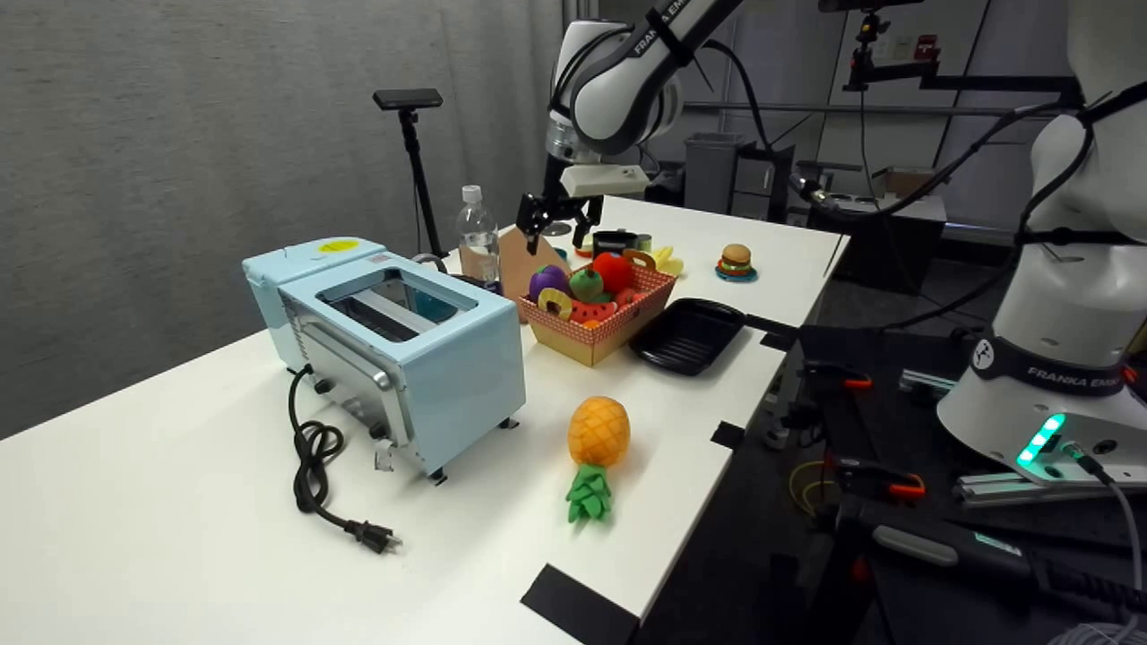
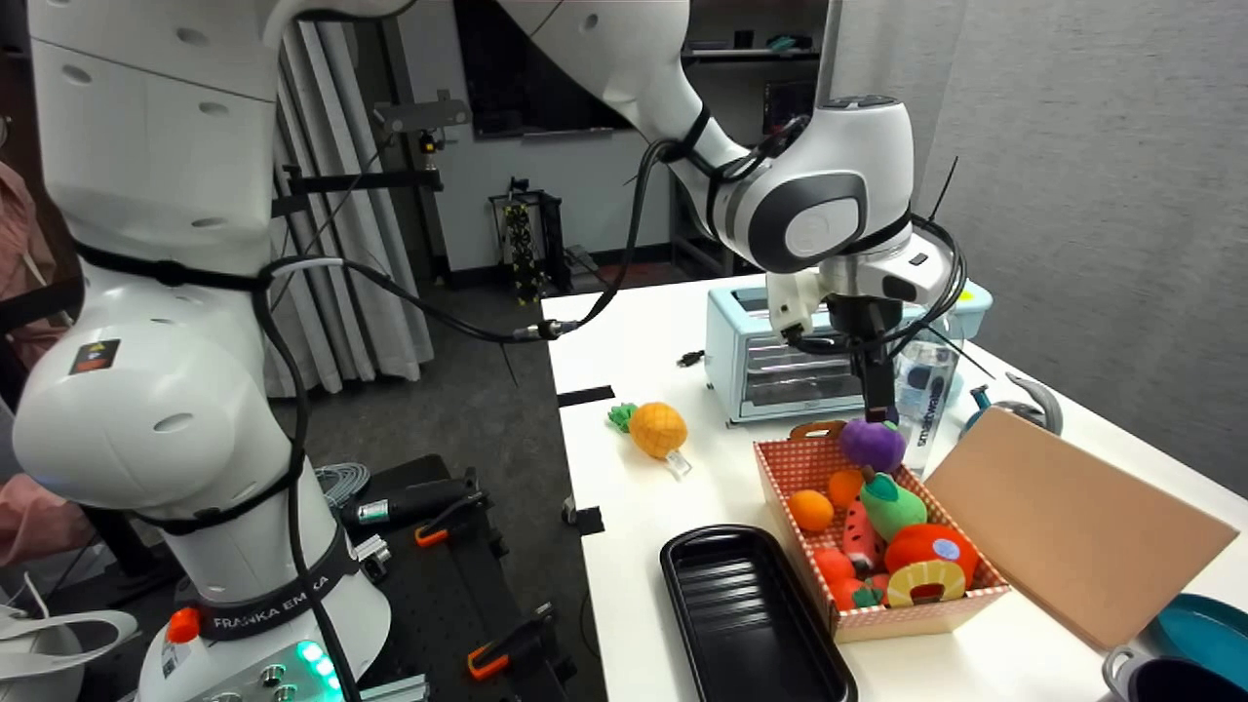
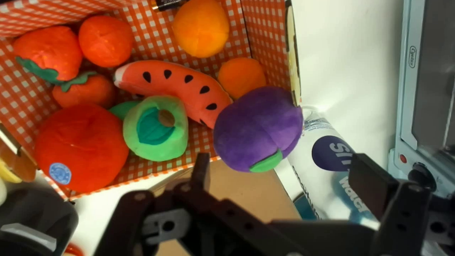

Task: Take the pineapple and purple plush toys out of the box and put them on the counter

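A: Claw (image 3: pixel 287 177)?
B: Jaws are held apart, near purple plush (image 3: pixel 257 129).
A: Pineapple (image 1: pixel 599 434)?
B: Laid on surface (image 1: pixel 179 520), near robot-side edge. Purple plush is seated in box (image 1: pixel 557 339), farther from that edge.

In an exterior view, the pineapple (image 2: pixel 658 429) lay on the counter (image 2: pixel 634 336), left of the box (image 2: pixel 916 622) and of the oven (image 2: pixel 799 378) behind it. In the box, the plum (image 2: pixel 871 446) sat at the far end, the pear (image 2: pixel 895 511) before it. A tray (image 2: pixel 746 604) lay just left of the box, a board (image 2: pixel 1072 526) right of it, a bottle (image 2: pixel 926 395) by its far right corner.
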{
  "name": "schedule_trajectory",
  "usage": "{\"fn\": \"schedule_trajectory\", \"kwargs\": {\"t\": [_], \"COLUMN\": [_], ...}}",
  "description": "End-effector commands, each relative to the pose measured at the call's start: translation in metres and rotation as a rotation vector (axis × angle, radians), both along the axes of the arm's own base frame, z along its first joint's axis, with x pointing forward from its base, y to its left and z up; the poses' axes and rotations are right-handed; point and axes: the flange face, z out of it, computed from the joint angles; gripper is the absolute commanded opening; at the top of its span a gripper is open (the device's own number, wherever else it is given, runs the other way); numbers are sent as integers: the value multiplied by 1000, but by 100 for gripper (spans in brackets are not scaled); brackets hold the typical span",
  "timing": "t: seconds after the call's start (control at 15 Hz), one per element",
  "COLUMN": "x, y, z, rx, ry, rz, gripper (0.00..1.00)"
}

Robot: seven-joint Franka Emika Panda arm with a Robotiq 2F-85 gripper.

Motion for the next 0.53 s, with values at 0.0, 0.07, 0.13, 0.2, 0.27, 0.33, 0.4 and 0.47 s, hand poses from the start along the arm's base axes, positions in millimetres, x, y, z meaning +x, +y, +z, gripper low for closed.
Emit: {"fn": "schedule_trajectory", "kwargs": {"t": [0.0,0.07,0.13,0.2,0.27,0.33,0.4,0.47], "x": [15,16,18,19,24,25,27,29], "y": [-4,-5,-6,-6,-14,-15,-18,-20], "z": [3,2,2,2,-3,-4,-6,-9], "rx": [-14,-14,-16,-18,-38,-38,-41,-42], "ry": [12,12,9,8,8,7,6,8], "rz": [-21,-22,-20,-19,-2,-5,-5,-6], "gripper": [100,100,100,100,100,100,100,100]}}
